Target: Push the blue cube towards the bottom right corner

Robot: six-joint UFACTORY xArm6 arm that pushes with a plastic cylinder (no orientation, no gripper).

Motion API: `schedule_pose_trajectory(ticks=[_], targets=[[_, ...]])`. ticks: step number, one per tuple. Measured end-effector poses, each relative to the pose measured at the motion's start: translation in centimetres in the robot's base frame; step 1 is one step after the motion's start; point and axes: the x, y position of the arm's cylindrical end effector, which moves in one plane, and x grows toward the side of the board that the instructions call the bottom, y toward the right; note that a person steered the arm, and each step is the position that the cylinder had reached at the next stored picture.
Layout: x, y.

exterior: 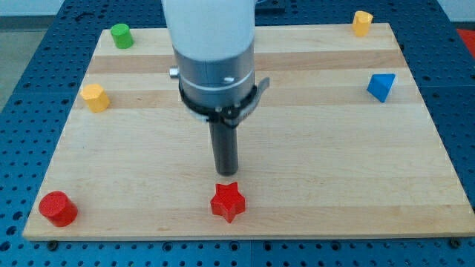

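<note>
Wooden tabletop point(312, 178) on a blue pegboard surface point(22, 89). No claw on this rig, just a dark rod, so nothing is open, shut or held. My tip point(225, 173) sits low in the middle of the tabletop, just above the red star block point(227, 202) in the view, close to it; can't tell if they touch. The blue block point(381, 86), shape looks more like a wedge or angled cube, hard to say, lies at the view's right edge, upper half, well apart from my tip. Green cylinder point(121, 35) at the view's top left. Yellow block point(95, 97) at the left edge, shape unclear. Another yellow block point(361, 22) at the top right, above the blue one. Red cylinder point(58, 208) at the bottom left corner. Arm's white housing point(209, 33) with a grey collar point(215, 81) hides the top centre.
</note>
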Motion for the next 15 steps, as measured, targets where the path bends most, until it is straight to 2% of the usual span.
schedule_pose_trajectory(ticks=[1, 3, 5, 7, 11, 13, 14, 15], targets=[[-3.8, -0.3], [-12.5, -4.9], [-18.0, -10.1], [-22.4, -12.1], [-25.9, -8.9], [-21.6, -4.9], [-20.7, -2.8], [-22.2, -1.7]])
